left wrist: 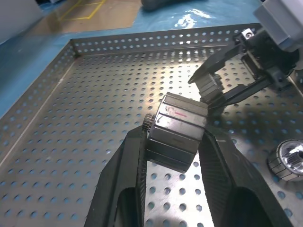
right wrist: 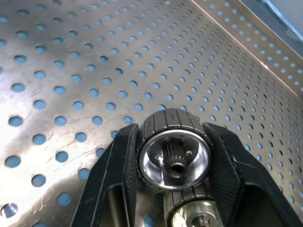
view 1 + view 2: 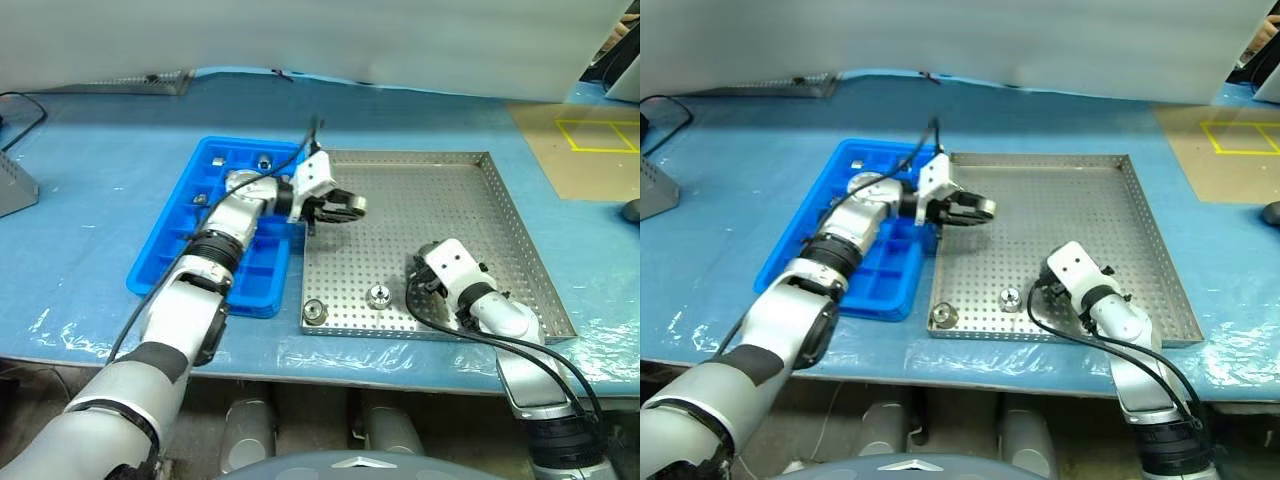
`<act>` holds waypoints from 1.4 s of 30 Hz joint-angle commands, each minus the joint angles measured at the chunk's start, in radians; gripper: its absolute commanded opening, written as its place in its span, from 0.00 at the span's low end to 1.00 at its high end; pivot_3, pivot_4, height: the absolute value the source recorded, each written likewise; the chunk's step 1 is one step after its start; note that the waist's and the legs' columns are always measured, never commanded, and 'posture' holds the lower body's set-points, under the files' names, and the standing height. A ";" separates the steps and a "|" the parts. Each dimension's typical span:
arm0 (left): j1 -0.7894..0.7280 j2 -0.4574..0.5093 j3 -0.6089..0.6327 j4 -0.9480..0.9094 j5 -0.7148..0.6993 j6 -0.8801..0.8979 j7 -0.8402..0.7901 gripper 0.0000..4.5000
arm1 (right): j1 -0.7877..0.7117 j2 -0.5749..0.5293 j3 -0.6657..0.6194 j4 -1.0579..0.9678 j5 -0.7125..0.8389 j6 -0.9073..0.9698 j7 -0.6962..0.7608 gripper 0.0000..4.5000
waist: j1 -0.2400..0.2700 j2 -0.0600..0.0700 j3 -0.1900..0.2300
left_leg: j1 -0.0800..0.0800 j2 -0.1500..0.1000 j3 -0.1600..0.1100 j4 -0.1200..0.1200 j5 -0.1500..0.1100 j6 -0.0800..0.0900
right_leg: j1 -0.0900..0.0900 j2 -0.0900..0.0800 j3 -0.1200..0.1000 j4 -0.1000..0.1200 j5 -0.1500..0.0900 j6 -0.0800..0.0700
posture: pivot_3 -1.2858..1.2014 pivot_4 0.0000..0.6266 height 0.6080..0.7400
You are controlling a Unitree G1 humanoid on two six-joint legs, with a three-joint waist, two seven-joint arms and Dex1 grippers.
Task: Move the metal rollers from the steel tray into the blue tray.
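Note:
The steel tray [image 3: 500, 215] lies on the right of the table, with the blue tray [image 3: 160, 265] against its left side. Just above the steel tray's left part, my left gripper [image 3: 345, 208] is shut on a dark ribbed metal roller [image 1: 177, 127]. Low over the tray's near right part, my right gripper [image 3: 418, 272] is shut on another roller [image 2: 174, 156], whose shiny face with the centre hole points at the camera. Two loose rollers [image 3: 314, 311] [image 3: 378, 296] stand near the steel tray's front wall. The blue tray's far compartments hold several rollers [image 3: 264, 161] [image 3: 200, 199].
Blue plastic sheeting covers the table. A tan board with yellow markings [image 3: 585, 150] lies at the back right, with a dark object [image 3: 630, 210] by the right edge. A grey box [image 3: 12, 185] sits at the far left, and a black cable runs along my left arm.

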 commanded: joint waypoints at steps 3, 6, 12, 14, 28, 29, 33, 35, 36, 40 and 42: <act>0.063 0.050 0.013 -0.088 -0.025 0.025 -0.011 0.27 | -0.014 0.041 -0.014 -0.019 0.115 0.087 0.054 0.60 | 0.004 0.000 0.000 | 0.000 0.000 0.000 0.000 0.000 0.000 | 0.000 0.000 0.000 0.000 0.000 0.000 | 0.47 0.24 1.00; 0.079 0.055 0.023 -0.119 -0.041 0.056 -0.008 0.27 | -0.007 0.027 -0.016 -0.030 0.151 0.107 0.083 0.74 | 0.015 0.000 0.000 | -0.001 0.000 0.000 0.000 0.000 0.000 | 0.000 0.000 0.000 0.000 0.000 0.000 | 0.47 0.24 1.00; 0.098 0.075 0.037 -0.168 -0.070 0.113 -0.006 0.27 | -0.003 0.018 -0.022 -0.075 0.223 0.131 0.113 0.74 | 0.019 0.000 0.000 | -0.001 -0.001 0.000 0.000 0.000 -0.001 | 0.000 -0.001 0.000 0.000 0.000 0.000 | 0.47 0.24 1.00; 0.100 0.087 0.044 -0.177 -0.075 0.123 -0.004 0.27 | -0.004 0.026 -0.030 -0.082 0.238 0.127 0.104 0.74 | 0.019 0.000 0.000 | -0.001 0.000 0.000 0.000 0.001 -0.001 | 0.000 -0.001 0.000 0.000 0.000 0.000 | 0.48 0.24 1.00; 0.073 0.357 0.203 -0.211 -0.176 0.270 -0.012 0.27 | -0.219 0.105 -0.081 -0.111 0.377 0.125 0.041 0.74 | 0.009 0.000 0.000 | 0.000 -0.001 0.000 -0.008 0.004 -0.007 | -0.004 0.000 0.000 0.001 0.000 0.000 | 0.53 0.24 1.00; 0.095 0.390 0.209 -0.243 -0.177 0.285 -0.017 0.27 | -0.234 0.102 -0.066 -0.109 0.381 0.129 0.049 0.74 | 0.010 0.000 0.000 | 0.000 -0.001 0.000 -0.010 0.005 -0.008 | -0.004 0.000 0.000 0.001 0.000 0.000 | 0.54 0.24 1.00; 0.211 0.505 0.253 -0.367 -0.202 0.361 -0.001 0.27 | -0.295 0.112 -0.010 -0.073 0.397 0.129 0.070 0.74 | 0.023 0.000 0.000 | -0.001 0.001 0.000 -0.015 0.007 -0.012 | -0.009 0.002 -0.001 0.002 -0.002 -0.004 | 0.58 0.24 1.00; 0.275 0.531 0.287 -0.426 -0.219 0.402 0.037 0.27 | -0.330 0.104 0.037 -0.037 0.373 0.104 0.085 0.74 | 0.038 0.000 0.000 | -0.003 0.002 0.000 -0.015 0.008 -0.013 | -0.012 0.003 -0.001 0.003 -0.003 -0.004 | 0.60 0.24 1.00; 0.308 0.538 0.302 -0.457 -0.230 0.422 0.056 0.27 | -0.350 0.088 0.076 -0.015 0.338 0.078 0.095 0.74 | 0.044 0.000 0.000 | -0.004 0.003 0.000 -0.015 0.008 -0.013 | -0.013 0.003 -0.001 0.004 -0.003 -0.004 | 0.60 0.24 1.00; 0.473 0.510 0.344 -0.630 -0.254 0.469 0.165 0.27 | -0.427 0.069 0.151 0.079 0.288 -0.018 0.130 0.74 | 0.074 0.000 0.000 | -0.003 0.003 0.000 -0.015 0.009 -0.015 | -0.013 0.003 -0.001 0.006 -0.003 -0.005 | 0.63 0.24 1.00; 0.559 0.482 0.357 -0.711 -0.265 0.490 0.227 0.27 | -0.458 0.066 0.165 0.127 0.290 -0.051 0.158 0.74 | 0.089 0.000 0.000 | -0.003 0.003 0.000 -0.015 0.009 -0.016 | -0.013 0.002 -0.001 0.008 -0.003 -0.005 | 0.64 0.24 1.00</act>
